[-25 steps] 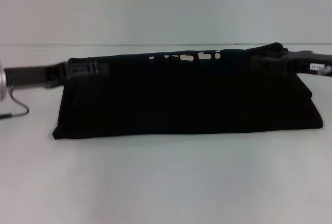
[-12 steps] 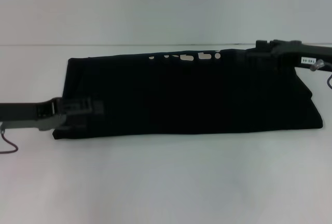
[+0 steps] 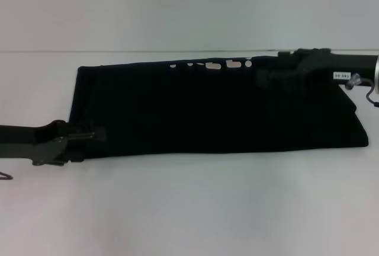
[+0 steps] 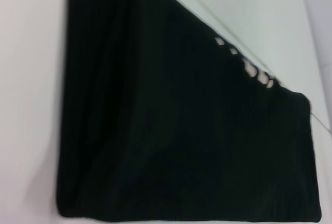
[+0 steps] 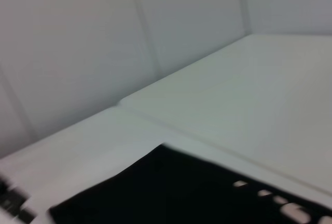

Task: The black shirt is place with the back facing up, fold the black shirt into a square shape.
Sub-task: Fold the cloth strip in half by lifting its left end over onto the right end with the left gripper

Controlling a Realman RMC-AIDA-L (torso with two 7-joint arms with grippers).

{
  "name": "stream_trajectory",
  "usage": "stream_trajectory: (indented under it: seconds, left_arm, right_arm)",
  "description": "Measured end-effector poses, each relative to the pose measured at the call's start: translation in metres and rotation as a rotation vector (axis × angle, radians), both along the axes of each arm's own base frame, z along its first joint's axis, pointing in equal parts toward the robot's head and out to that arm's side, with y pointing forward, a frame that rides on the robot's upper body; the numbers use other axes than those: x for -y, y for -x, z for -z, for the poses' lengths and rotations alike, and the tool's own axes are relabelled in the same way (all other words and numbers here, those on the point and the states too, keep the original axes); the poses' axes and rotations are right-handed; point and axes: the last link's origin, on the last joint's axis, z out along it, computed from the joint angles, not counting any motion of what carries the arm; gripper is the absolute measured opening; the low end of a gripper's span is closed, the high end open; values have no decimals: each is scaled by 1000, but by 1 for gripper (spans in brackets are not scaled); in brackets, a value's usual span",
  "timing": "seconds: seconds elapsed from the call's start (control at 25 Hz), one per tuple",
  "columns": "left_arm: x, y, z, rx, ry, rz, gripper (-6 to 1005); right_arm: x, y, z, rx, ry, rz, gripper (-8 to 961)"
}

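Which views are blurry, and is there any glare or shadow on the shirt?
Head view: soft overall, shirt a flat black with no fold detail, no glare. Left wrist view: shirt edges smeared. Right wrist view: table evenly lit, shirt edge fuzzy.

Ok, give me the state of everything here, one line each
shirt: folded into a long flat band on the table, not yet square
left gripper: at the shirt's near left corner
right gripper: over the shirt's far right part
table: white, shirt lying on it
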Motion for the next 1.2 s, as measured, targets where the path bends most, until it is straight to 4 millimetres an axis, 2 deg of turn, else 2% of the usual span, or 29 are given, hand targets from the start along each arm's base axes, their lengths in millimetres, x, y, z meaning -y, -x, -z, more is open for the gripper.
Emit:
stream_trajectory:
  seconds: [0.24, 0.68, 1.2]
  left_arm:
    - [0, 2, 9, 19, 46, -105, 951]
    - [2, 10, 24, 87, 53, -283, 951]
    - [3, 17, 20, 161, 17, -417, 951]
  right_arm:
    - [10, 16, 3, 35, 114, -118, 927]
    - [5, 23, 2, 36, 94, -130, 927]
    - [3, 30, 1, 26, 79, -157, 927]
